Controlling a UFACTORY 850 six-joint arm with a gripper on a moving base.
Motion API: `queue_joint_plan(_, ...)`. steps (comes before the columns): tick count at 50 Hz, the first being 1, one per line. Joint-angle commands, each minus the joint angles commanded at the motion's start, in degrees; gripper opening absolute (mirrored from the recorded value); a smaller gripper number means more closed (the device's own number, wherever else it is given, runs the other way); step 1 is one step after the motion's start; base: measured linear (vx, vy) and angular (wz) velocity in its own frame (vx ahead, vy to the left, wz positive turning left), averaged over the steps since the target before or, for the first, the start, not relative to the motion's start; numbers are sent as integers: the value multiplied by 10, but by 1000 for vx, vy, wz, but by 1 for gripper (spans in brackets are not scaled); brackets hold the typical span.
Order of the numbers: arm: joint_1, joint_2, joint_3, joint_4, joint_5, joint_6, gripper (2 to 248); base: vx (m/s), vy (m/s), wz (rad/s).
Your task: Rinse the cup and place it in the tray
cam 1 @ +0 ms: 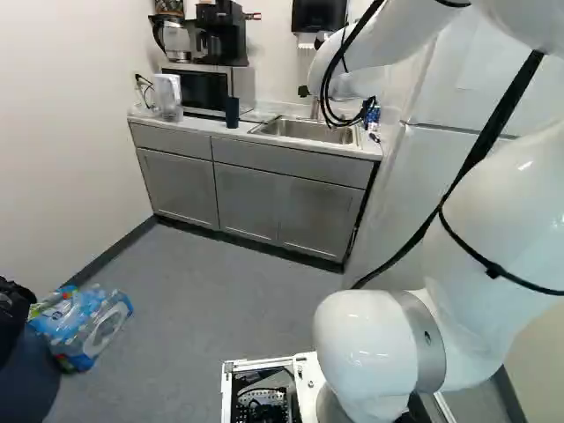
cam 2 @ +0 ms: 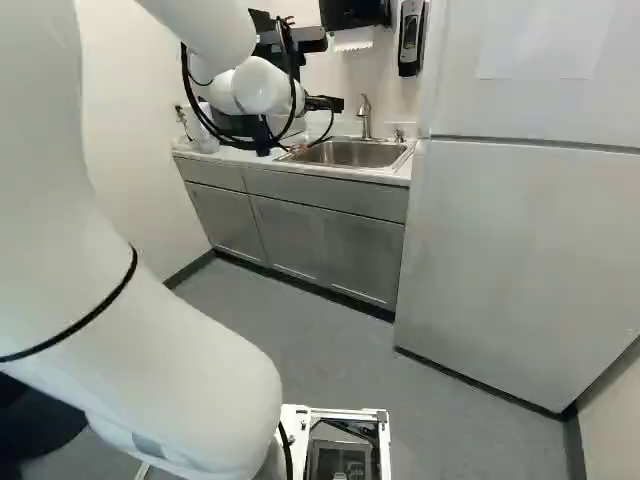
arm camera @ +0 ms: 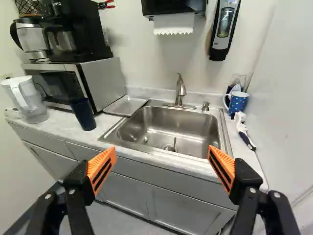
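"How is the gripper (arm camera: 162, 151) held?"

"Its fingers are spread wide, with nothing clasped. The sink (arm camera: 171, 122) is faced, beyond the gap."

"And the cup (arm camera: 83, 115)?"

"It is seen upright on the counter (arm camera: 61, 126), beside the microwave (arm camera: 101, 81), ahead of the gripper but outside the gap, off past the microwave-side finger."

"Could the dotted mug (arm camera: 238, 102) across the sink be meant?"

"That cannot be ruled out, but the dark cup is judged likelier."

"So what is called for?"

"A sideways shift towards the microwave, then an advance, so that the upright long axis is brought between the pads. The tray (arm camera: 125, 105), set between microwave and sink, should be cleared."
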Motion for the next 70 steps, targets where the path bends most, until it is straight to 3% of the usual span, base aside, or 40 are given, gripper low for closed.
queue_joint_plan(70, 0, 0, 0, 0, 0, 0, 247, 120, 11, 60)
